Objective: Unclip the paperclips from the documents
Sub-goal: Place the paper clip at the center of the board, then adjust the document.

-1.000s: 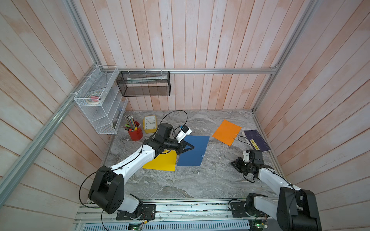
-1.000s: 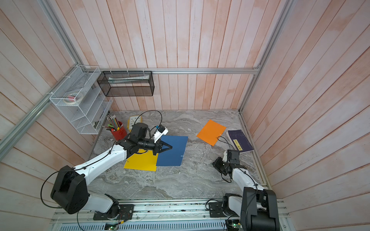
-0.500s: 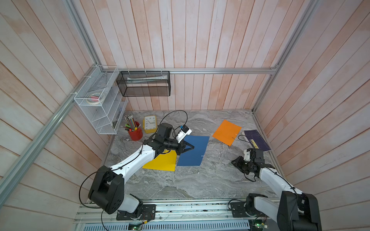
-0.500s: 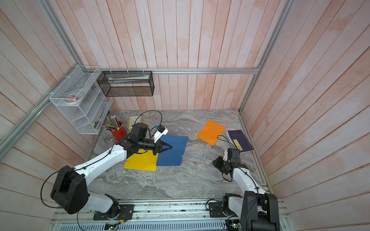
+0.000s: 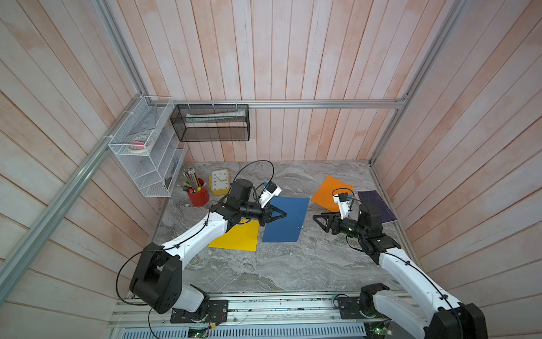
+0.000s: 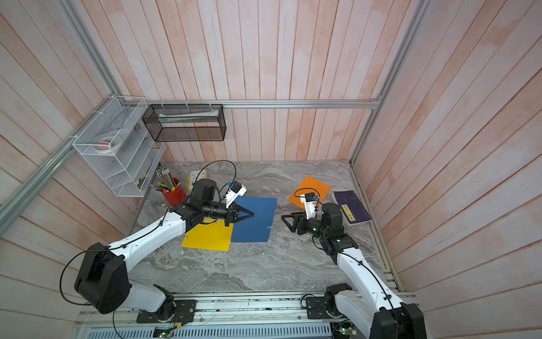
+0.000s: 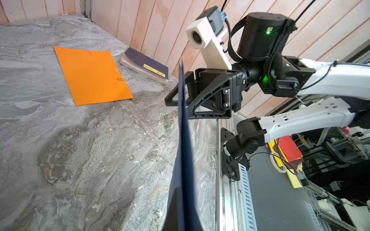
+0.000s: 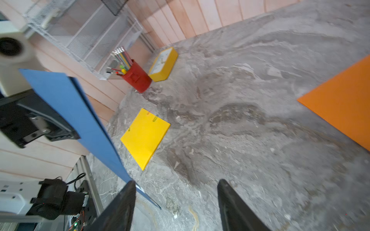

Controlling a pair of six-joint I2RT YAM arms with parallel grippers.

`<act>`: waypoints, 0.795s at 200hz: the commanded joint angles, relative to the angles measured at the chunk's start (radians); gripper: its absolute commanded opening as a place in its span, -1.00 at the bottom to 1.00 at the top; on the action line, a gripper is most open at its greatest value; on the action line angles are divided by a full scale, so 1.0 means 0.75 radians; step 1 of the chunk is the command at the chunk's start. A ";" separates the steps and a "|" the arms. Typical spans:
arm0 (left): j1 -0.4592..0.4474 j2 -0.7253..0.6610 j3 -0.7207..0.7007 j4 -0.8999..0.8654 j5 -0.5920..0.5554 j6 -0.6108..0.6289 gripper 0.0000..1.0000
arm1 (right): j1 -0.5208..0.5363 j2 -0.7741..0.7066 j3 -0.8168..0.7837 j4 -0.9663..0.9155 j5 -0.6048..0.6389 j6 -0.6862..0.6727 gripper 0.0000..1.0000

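My left gripper [image 5: 282, 215] is shut on the dark blue document [image 5: 286, 223] and holds it off the table; in the left wrist view the sheet [image 7: 183, 160] runs edge-on out of the shut jaws. A silvery paperclip [image 5: 300, 227] sits on its right edge near the front corner. My right gripper [image 5: 318, 220] stands open just right of that edge, holding nothing; its fingers [image 8: 120, 206] flank bare table, one beside the sheet's corner [image 8: 144, 194]. The orange document [image 7: 92, 76] carries three paperclips [image 7: 117, 70]. The yellow document [image 8: 146, 136] also has clips [image 8: 155, 118].
Two green paperclips [image 7: 167, 126] lie loose on the marble table [image 5: 278, 270]. A dark purple book [image 5: 377, 205] lies by the right wall. A red pencil cup [image 5: 199, 196] and a yellow clock [image 5: 220, 182] stand back left, under a wire shelf [image 5: 146, 152] and a mesh basket [image 5: 211, 123].
My right arm has risen and swung left toward the blue document's right edge, and its jaws have opened wider. The left arm and the sheet it holds have not moved.
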 commanded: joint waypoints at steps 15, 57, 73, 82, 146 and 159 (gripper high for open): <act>0.003 0.030 0.068 -0.007 0.094 0.009 -1.00 | 0.046 0.074 0.028 0.232 -0.249 -0.079 0.35; -0.007 0.059 0.113 -0.050 0.121 0.040 -1.00 | 0.081 0.185 0.076 0.343 -0.370 -0.107 0.35; -0.014 0.075 0.121 -0.059 0.125 0.046 -1.00 | 0.093 0.210 0.090 0.388 -0.402 -0.102 0.34; -0.020 0.081 0.127 -0.059 0.126 0.047 -1.00 | 0.097 0.225 0.092 0.421 -0.431 -0.090 0.31; -0.034 0.115 0.160 -0.065 0.119 0.056 -1.00 | 0.134 0.304 0.098 0.566 -0.541 -0.021 -0.20; -0.034 0.116 0.163 -0.068 0.115 0.057 -1.00 | 0.133 0.301 0.096 0.573 -0.542 -0.019 -0.35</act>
